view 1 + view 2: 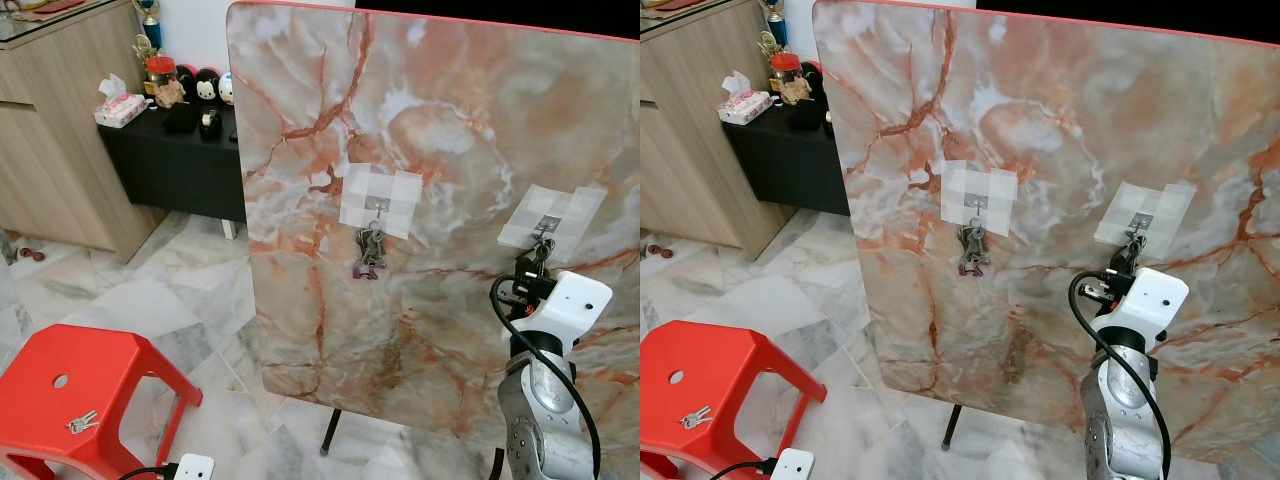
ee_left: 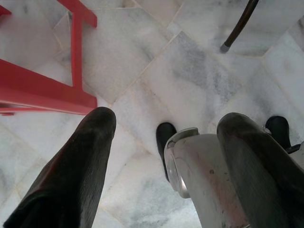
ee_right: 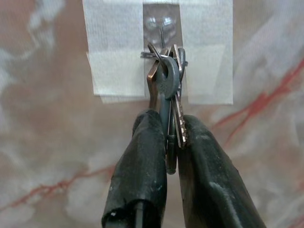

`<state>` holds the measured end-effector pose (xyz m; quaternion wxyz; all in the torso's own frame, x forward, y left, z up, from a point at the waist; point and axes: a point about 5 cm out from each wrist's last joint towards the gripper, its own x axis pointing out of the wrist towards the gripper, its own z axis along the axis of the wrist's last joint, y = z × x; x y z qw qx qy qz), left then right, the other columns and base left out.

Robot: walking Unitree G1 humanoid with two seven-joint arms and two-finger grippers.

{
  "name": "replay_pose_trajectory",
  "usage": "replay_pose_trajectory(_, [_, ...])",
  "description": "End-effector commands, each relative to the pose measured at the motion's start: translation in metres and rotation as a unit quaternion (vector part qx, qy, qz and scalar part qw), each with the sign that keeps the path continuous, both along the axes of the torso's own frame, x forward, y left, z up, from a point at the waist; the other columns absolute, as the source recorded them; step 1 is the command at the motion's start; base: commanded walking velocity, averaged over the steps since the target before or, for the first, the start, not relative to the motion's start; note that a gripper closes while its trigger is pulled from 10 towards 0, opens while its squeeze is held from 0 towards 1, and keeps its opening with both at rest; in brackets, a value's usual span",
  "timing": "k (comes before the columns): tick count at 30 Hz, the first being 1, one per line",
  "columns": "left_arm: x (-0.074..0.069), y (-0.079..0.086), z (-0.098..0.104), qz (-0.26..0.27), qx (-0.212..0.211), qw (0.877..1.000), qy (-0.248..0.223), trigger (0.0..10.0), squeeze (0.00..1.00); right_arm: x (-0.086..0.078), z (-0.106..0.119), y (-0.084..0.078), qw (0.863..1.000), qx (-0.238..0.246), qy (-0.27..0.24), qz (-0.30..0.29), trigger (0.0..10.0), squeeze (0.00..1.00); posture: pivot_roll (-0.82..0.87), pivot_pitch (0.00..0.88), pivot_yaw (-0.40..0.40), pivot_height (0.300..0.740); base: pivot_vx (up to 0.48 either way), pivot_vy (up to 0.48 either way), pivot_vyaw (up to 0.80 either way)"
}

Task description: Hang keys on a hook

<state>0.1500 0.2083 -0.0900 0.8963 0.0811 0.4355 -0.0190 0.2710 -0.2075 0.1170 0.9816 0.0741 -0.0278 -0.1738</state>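
Right gripper [image 3: 167, 142], fingers clamped on a bunch of keys [image 3: 168, 102] whose ring sits at the taped hook [image 3: 163, 28], at 12 o'clock of the fingertips, on the upright marble board [image 1: 430, 120]. A second bunch [image 1: 368, 252] hangs at 9 o'clock. Left gripper [image 2: 161, 142] hangs over the floor, fingers apart.

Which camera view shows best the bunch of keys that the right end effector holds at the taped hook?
The right wrist view: the bunch of keys is close up, pinched by the right end effector, its ring at the taped hook. In the eye views it is small, partly hidden by the wrist.
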Motion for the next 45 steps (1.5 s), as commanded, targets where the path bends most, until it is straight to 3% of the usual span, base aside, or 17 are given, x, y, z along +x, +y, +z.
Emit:
replay_pose_trajectory(1, [-0.004,-0.003,-0.002,-0.010,0.002,1.000,0.010,10.0,0.00,-0.002,0.005,-0.001,1.000,-0.001,-0.007,0.000,10.0,0.00,0.04,0.000,-0.055,0.740,0.000,0.000,0.00])
replay_pose_trajectory(29, [-0.004,-0.004,-0.003,-0.012,0.002,1.000,0.011,10.0,0.00,-0.010,-0.010,0.001,0.999,-0.013,0.036,0.025,10.0,0.00,0.04,0.000,-0.057,0.740,0.000,0.000,0.00])
replay_pose_trajectory(30, [-0.004,-0.004,-0.003,-0.013,0.002,1.000,0.010,10.0,0.00,-0.010,-0.011,0.001,0.999,-0.012,0.036,0.026,10.0,0.09,0.04,0.000,-0.057,0.740,0.000,0.000,0.00])
replay_pose_trajectory(31, [-0.004,-0.004,-0.003,-0.013,0.002,1.000,0.010,10.0,0.00,-0.010,-0.010,0.001,0.999,-0.011,0.035,0.027,10.0,0.09,0.04,0.000,-0.057,0.740,0.000,0.000,0.00])
replay_pose_trajectory(32, [-0.004,-0.004,-0.002,-0.013,0.002,1.000,0.010,10.0,0.00,-0.010,-0.010,0.001,0.999,-0.012,0.035,0.027,10.0,1.00,0.04,0.000,-0.057,0.740,0.000,0.000,0.00])
replay_pose_trajectory(45, [-0.003,-0.003,-0.002,-0.012,0.001,1.000,0.009,10.0,0.00,-0.012,-0.008,0.003,0.998,-0.033,0.031,0.041,10.0,1.00,0.04,0.000,-0.057,0.740,0.000,0.000,0.00])
